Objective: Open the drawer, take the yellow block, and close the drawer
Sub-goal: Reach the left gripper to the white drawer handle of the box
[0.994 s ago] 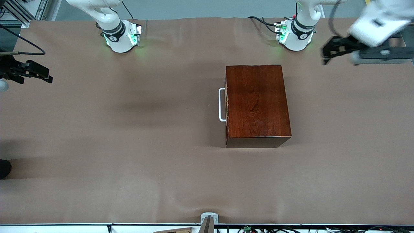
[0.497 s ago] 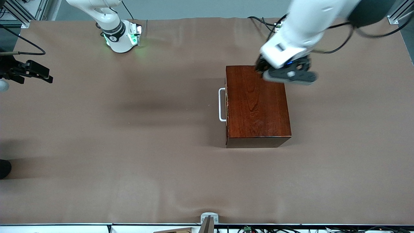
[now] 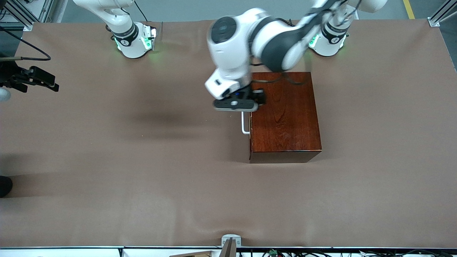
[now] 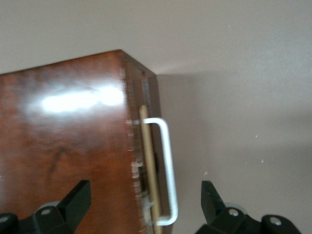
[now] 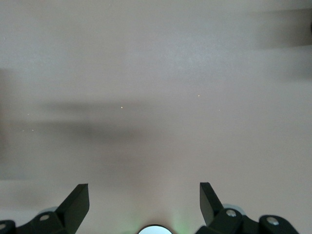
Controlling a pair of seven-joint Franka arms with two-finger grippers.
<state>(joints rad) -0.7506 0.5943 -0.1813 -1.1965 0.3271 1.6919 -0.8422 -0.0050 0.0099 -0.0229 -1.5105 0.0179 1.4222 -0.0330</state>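
Note:
The dark reddish-brown wooden box (image 3: 285, 117) stands mid-table, its drawer pushed in. The drawer's white bar handle (image 3: 245, 125) faces the right arm's end of the table. My left gripper (image 3: 247, 102) hovers over the box's handle edge, open and empty. In the left wrist view the gripper (image 4: 144, 197) straddles the handle (image 4: 165, 161) and the box's top edge (image 4: 63, 146), with one finger over the wood and one over the cloth. My right gripper (image 3: 53, 82) waits open over the right arm's end of the table, and the right wrist view (image 5: 144, 195) shows only cloth. The yellow block is hidden.
Brown cloth (image 3: 142, 160) covers the whole table. The two arm bases (image 3: 134, 41) (image 3: 328, 39) stand along the edge farthest from the front camera. A small grey mount (image 3: 230, 241) sits at the nearest edge.
My left arm swung in from its end of the table, across the box top, to above the drawer handle. The right arm and the box have not moved.

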